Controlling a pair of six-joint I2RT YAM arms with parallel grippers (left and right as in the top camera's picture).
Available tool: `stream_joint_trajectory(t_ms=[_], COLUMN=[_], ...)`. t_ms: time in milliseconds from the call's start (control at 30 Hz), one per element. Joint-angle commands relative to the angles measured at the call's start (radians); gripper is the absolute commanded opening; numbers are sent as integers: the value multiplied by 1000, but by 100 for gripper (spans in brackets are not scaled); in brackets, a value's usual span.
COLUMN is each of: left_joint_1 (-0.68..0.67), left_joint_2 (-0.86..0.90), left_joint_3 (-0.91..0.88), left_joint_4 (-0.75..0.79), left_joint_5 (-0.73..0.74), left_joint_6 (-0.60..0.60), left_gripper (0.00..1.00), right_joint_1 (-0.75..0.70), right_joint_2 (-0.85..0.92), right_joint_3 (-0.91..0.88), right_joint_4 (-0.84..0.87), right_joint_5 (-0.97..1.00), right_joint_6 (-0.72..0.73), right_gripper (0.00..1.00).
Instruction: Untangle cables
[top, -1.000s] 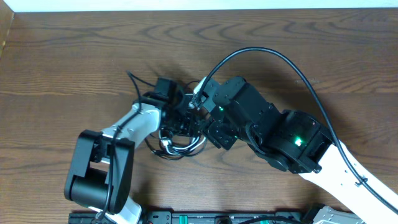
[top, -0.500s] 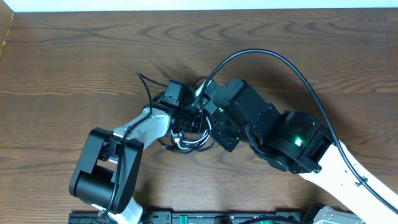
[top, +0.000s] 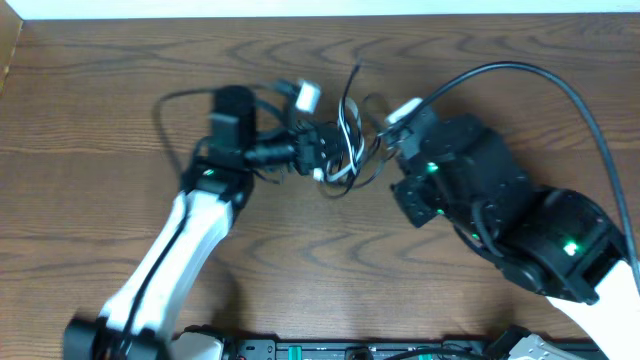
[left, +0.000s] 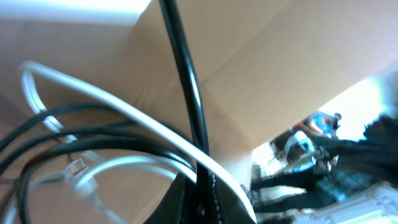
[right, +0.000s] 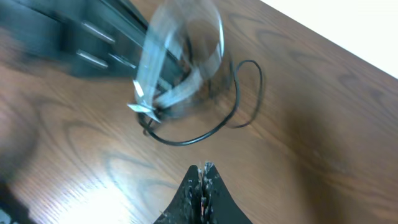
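The cables (top: 343, 148) are a tangle of thin black and white cords hanging high above the table between the two arms, with a white plug (top: 306, 97) sticking out to the upper left. My left gripper (top: 312, 160) points right and is shut on the tangle. In the left wrist view a black cord (left: 186, 81) and a white cord (left: 124, 115) run straight into the closed jaws of that gripper (left: 202, 202). My right gripper (right: 204, 169) is shut with nothing between its fingers. The blurred tangle (right: 168, 87) lies ahead of it, a short way off.
The dark wooden table (top: 100, 100) stretches all round the arms. The right arm's own thick black cable (top: 540, 80) arches over the right side. A black rail (top: 350, 350) runs along the front edge, and a pale wall strip borders the far edge.
Both grippers have gone from open to shut. The left arm has swung up and toward the far edge with the cables in its grip, and the right arm has pulled away to the right.
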Motion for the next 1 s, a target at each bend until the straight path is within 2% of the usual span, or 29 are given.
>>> stream_joint_trajectory(t_ms=[0,67,133,200,233,300,433,467,567,700,800,867,967], left_joint_1=[30,36,41,46,47,46,47,47,47,47,56,84,158], left_joint_2=[-161,-228,-287,-331,-344,-363,-367,-365,-353,-337,-331,-326,-324], left_joint_3=[24,24,24,24,24,24,24,24,24,23,23,23,23], left_joint_4=[220,288,294,289,287,286,277,272,268,266,234,184,82], left_joint_5=[201,225,229,236,245,263,284,285,285,285,293,299,290], left_joint_6=[-123,-127,-127,-127,-127,-135,-146,-146,-147,-153,-153,-154,-153], left_gripper=[8,7,8,9,15,24,31,33,35,39,46,54,56], right_joint_1=[-24,-24,-23,-23,-23,-23,-23,-23,-23,-23,-23,-23,-23], right_joint_2=[1,1,1,1,1,1,1,1,1,1,1,1,3], right_joint_3=[0,0,0,0,0,0,0,0,0,0,0,-7,-32], right_joint_4=[-27,-37,-40,-40,-39,-39,-39,-39,-45,-53,-63,-71,-84], right_joint_5=[14,14,14,14,13,13,12,8,2,3,2,-16,-95], right_joint_6=[17,17,17,17,17,17,17,17,17,16,16,16,16], right_gripper=[1,1,1,6,11,22,65,73,87,91,98,99,99])
